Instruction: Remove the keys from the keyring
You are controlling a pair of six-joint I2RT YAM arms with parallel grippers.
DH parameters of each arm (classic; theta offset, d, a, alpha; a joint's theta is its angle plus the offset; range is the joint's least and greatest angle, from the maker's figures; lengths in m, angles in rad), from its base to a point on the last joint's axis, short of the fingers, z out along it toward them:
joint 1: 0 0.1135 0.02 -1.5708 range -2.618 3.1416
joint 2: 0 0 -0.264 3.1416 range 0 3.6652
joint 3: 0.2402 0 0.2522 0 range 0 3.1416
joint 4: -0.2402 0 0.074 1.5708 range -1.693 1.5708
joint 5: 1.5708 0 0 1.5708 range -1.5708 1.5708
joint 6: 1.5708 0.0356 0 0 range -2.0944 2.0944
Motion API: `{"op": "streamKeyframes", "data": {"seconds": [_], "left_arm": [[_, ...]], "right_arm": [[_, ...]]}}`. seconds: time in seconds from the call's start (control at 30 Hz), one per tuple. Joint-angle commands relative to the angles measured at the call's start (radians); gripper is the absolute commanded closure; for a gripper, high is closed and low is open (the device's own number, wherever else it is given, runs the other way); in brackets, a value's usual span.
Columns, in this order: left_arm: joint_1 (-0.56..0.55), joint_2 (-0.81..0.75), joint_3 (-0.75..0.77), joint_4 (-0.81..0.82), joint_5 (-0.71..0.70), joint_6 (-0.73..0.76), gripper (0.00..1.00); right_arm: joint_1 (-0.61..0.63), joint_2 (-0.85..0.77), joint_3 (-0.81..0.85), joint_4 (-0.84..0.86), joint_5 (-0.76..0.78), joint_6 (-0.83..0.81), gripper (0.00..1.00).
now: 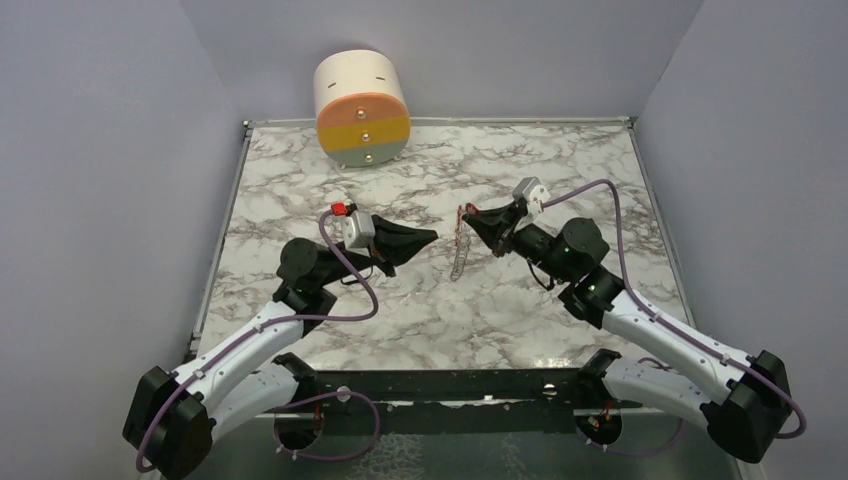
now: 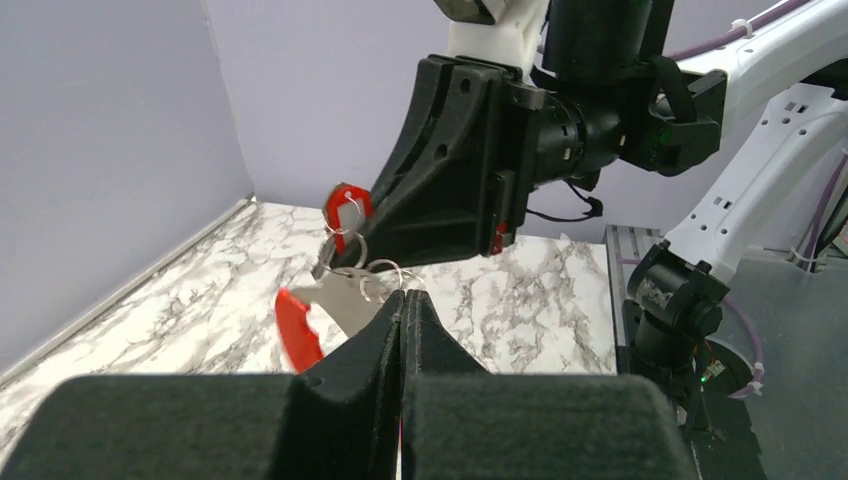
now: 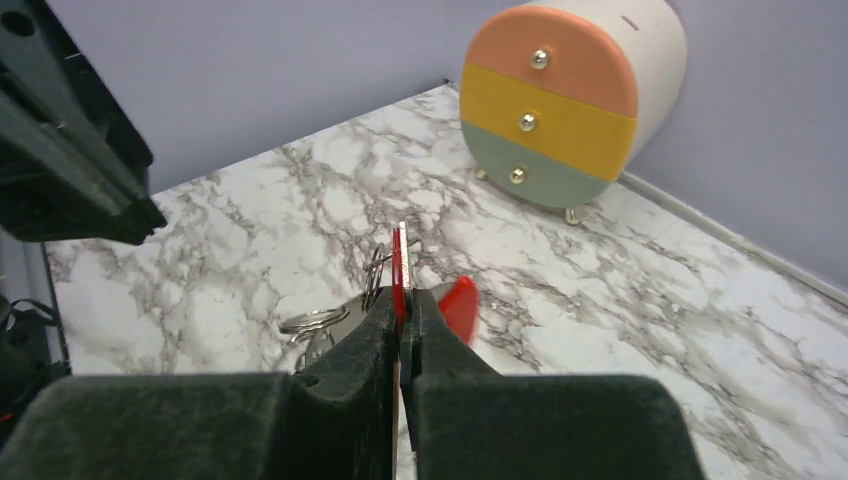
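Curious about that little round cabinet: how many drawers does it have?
3, stacked on the front of the round cabinet: peach drawer on top, yellow drawer in the middle, green drawer at the bottom. None seems hidden.

Soft, even overhead light keeps all three views bright, with only faint shadows on the marble table [image 1: 420, 300]. The overhead view is sharp. In both wrist views the fingers [image 2: 340, 400] along the bottom edge are blurred, and a hanging red key [image 2: 298, 330] looks smeared.

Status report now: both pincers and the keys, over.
Right pincer shut on red key. Left pincer shut, empty, beside keyring. No key removed yet. Nothing blocking.
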Motion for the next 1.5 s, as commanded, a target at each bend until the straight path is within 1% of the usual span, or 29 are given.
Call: {"op": "streamKeyframes", "data": {"seconds": [0.0,0.2,0.27,0.4,0.47,0.57,0.63,0.7,0.77,0.83,0.97,1.07,1.2,1.3,1.47], "left_arm": [[0.004,-0.026,-0.006,0.01,0.015,-0.001,1.0],[0.003,0.01,-0.002,0.009,-0.011,-0.013,1.0],[0.004,0.029,-0.002,0.009,-0.043,-0.016,0.9],[0.003,0.059,0.008,0.01,-0.093,-0.006,0.82],[0.004,0.072,0.025,0.01,-0.107,0.008,0.8],[0.004,0.094,0.059,0.01,-0.13,0.036,0.79],[0.003,0.107,0.079,0.01,-0.166,0.063,0.77],[0.003,0.117,0.098,0.011,-0.222,0.083,0.73],[0.003,0.133,0.118,0.024,-0.273,0.099,0.72],[0.003,0.161,0.145,0.038,-0.292,0.109,0.7],[0.004,0.223,0.189,0.039,-0.234,0.093,0.69],[0.004,0.259,0.202,0.056,-0.176,0.078,0.58],[0.004,0.295,0.213,0.065,-0.101,0.068,0.54],[0.003,0.301,0.207,0.079,-0.059,0.056,0.52],[0.003,0.268,0.173,0.118,-0.035,0.045,0.47]], "right_arm": [[-0.012,-0.01,0.058,-0.006,0.067,-0.024,0.99],[-0.012,-0.017,0.056,-0.003,0.059,-0.033,0.99],[-0.012,-0.017,0.067,-0.015,0.056,-0.039,0.99],[-0.012,-0.017,0.077,-0.034,0.047,-0.044,0.99],[-0.012,-0.015,0.077,-0.043,0.042,-0.047,0.99],[-0.012,-0.013,0.078,-0.056,0.03,-0.049,0.99],[-0.012,-0.013,0.076,-0.057,0.025,-0.048,0.99],[-0.012,-0.018,0.071,-0.055,0.023,-0.045,0.99],[-0.012,-0.024,0.065,-0.053,0.021,-0.045,0.99],[-0.012,-0.031,0.062,-0.052,0.02,-0.046,0.99],[-0.012,-0.037,0.063,-0.06,0.027,-0.054,0.99],[-0.012,-0.042,0.061,-0.058,0.027,-0.054,0.99],[-0.012,-0.041,0.06,-0.051,0.02,-0.051,0.99],[-0.012,-0.038,0.061,-0.049,0.019,-0.052,0.99],[-0.012,-0.038,0.06,-0.051,0.024,-0.054,0.99]]}}
